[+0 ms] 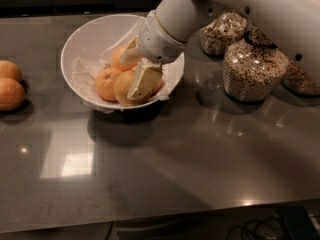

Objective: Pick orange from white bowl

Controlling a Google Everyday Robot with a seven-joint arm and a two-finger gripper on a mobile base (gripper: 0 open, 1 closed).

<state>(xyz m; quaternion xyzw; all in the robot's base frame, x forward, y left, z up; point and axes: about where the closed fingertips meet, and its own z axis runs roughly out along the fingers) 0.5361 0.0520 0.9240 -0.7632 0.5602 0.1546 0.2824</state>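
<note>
The white bowl stands at the back left of the counter, with a wrinkly liner sheet and four oranges in it. The paler yellow-orange orange lies at the bowl's front. A deeper orange fruit is to its left and another is behind. My gripper reaches down into the bowl from the upper right. It is open, with one pale finger lying over the right side of the pale orange and the other finger by the back fruit. The orange rests in the bowl.
Two more oranges lie on the counter at the far left. Glass jars of cereal and nuts stand at the right, close behind my arm. The dark glossy counter stretches to the front edge.
</note>
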